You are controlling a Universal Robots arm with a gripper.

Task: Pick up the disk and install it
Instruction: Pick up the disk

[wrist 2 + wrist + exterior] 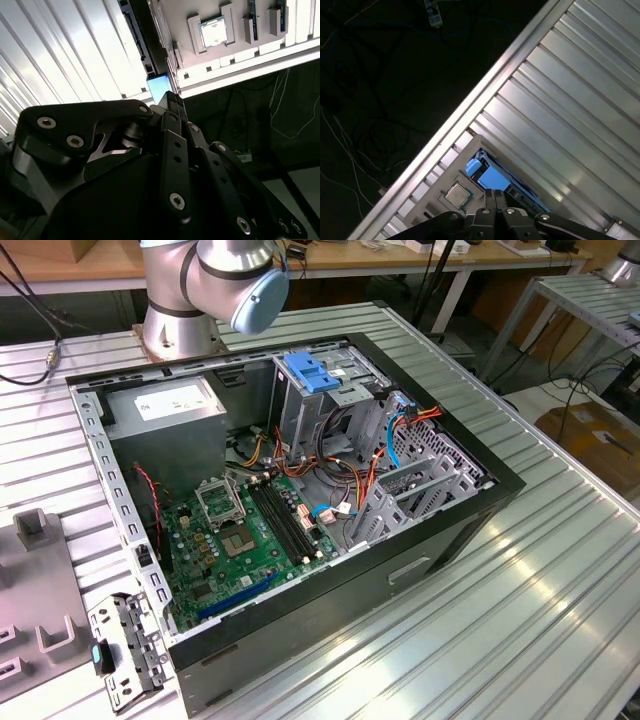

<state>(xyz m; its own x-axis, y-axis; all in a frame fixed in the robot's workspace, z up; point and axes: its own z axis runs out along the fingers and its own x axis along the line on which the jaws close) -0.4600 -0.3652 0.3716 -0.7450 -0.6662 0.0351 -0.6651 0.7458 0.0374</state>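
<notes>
Near the tabletop (580, 100) edge, our claw (495, 196) hangs closed above the disk (489, 177) (propped on edge in its holder (445, 175), likely for easy pinching), though we cannot confirm a grip.

white sticker (172, 400) on the grey box (118, 412), its print too small to read, no other legible text

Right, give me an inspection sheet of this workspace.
Surface: ribbed aluminium table.
Job's things: disk, blue carrier showing, out on the table, not in the case.
Clutter: open computer case; processor chip near the disk.
Grippers: claw above the disk's blue carrier.
Cables: orange, red and blue wires inside the case.
Surroundings: workbench; loose leads on the dark floor.
</notes>
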